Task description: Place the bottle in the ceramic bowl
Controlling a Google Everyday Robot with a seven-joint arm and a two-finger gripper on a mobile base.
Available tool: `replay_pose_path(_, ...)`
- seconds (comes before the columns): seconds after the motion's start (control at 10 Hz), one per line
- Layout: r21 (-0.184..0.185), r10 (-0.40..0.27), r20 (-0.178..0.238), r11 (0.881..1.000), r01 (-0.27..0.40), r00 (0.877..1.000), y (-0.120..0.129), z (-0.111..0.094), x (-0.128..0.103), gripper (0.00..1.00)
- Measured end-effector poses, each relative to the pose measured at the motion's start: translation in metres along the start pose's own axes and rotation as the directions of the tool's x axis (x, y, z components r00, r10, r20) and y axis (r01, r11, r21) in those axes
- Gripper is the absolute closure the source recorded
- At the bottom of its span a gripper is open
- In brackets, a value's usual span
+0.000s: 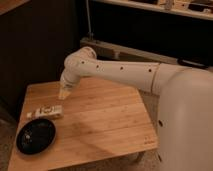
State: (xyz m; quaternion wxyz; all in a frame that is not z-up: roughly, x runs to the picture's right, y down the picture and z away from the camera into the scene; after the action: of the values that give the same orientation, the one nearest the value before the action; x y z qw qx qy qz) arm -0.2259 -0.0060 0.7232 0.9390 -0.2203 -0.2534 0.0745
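A small white bottle [45,111] with dark label marks lies on its side near the left edge of the wooden table [100,125]. A shallow glossy black ceramic bowl [36,135] sits just in front of it at the table's front left corner. My gripper [65,92] hangs from the white arm [115,70] above the table, a little behind and to the right of the bottle, apart from it and holding nothing.
Dark cabinet fronts stand behind the table. A shelf runs along the back right. My white base [185,125] fills the right side, close to the table's right edge.
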Motion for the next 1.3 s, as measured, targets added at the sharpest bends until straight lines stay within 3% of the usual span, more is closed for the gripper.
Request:
replay_pose_path(0.4,0.002,0.006,0.002,1.0,-0.006,1.0,-0.002,-0.001,0.003,0.35)
replay_pose_path(0.7,-0.032,-0.029,0.094,0.999,0.032,0.995,-0.013,0.005,-0.004,0.35)
replay_pose_path(0.8,-0.044,-0.068,0.095,0.996,0.072,0.993,-0.014,0.01,-0.007,0.35)
replay_pose_path(0.9,-0.06,-0.117,0.09,0.991,0.123,0.989,-0.011,0.019,-0.013,0.35)
replay_pose_path(1.1,-0.072,-0.153,0.057,0.985,0.156,0.987,-0.007,0.025,-0.013,0.35)
replay_pose_path(1.3,-0.108,-0.184,0.024,0.977,0.185,0.983,0.005,0.038,-0.015,0.35)
